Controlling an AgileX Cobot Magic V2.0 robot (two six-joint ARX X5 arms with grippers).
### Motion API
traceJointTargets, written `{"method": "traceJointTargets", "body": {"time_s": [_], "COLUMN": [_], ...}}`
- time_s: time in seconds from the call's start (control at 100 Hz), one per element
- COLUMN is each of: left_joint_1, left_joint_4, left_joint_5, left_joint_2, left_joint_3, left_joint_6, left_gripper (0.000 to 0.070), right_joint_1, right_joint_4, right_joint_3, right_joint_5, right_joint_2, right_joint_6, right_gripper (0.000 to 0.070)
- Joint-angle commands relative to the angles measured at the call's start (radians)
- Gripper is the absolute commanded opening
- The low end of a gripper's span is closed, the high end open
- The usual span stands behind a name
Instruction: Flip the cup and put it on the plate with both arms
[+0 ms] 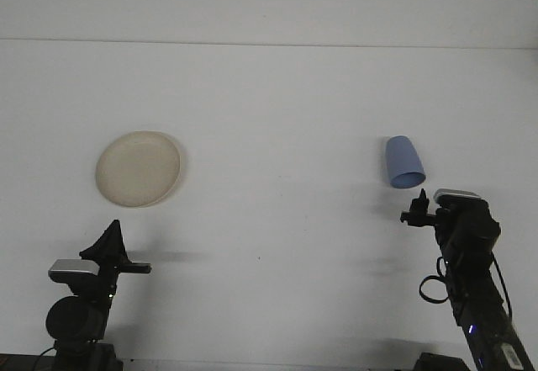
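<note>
A blue cup [403,162] lies on its side on the white table at the right, its open mouth turned toward the near edge. A cream plate [138,168] rests flat on the table at the left. My right gripper [417,207] hovers just below the cup's mouth, a short gap away from it. My left gripper [109,246] sits low at the near left, well below the plate. Neither gripper holds anything that I can see.
The white table [277,135] stretches from the near edge to a back edge under a pale wall. A black cable loops beside the right arm [467,278].
</note>
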Motion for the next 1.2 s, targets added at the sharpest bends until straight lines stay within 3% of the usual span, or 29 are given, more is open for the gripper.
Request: {"method": "traceJointTargets", "body": {"time_s": [0.0, 0.16, 0.53, 1.09, 1.19], "left_joint_1": [0.000, 0.000, 0.000, 0.000, 0.000], "left_joint_4": [0.013, 0.013, 0.013, 0.013, 0.013], "left_joint_5": [0.002, 0.002, 0.002, 0.002, 0.002], "left_joint_2": [-0.001, -0.001, -0.001, -0.001, -0.001], "left_joint_3": [-0.020, -0.020, -0.020, -0.020, -0.020], "left_joint_6": [-0.002, -0.002, -0.002, -0.002, -0.002], "left_gripper": [0.0013, 0.0013, 0.0013, 0.0013, 0.0013], "right_joint_1": [-0.010, -0.038, -0.055, -0.075, -0.076], "right_joint_4": [0.056, 0.176, 0.427, 0.463, 0.463], "right_joint_3": [0.006, 0.006, 0.021, 0.179, 0.199], "right_joint_5": [-0.026, -0.095, -0.160, -0.246, -0.251], "right_joint_2": [0.054, 0.186, 0.412, 0.637, 0.663], "right_joint_6": [-0.012, -0.028, -0.050, -0.079, -0.080], "right_gripper": [0.0490, 0.0490, 0.0490, 0.0487, 0.0437]}}
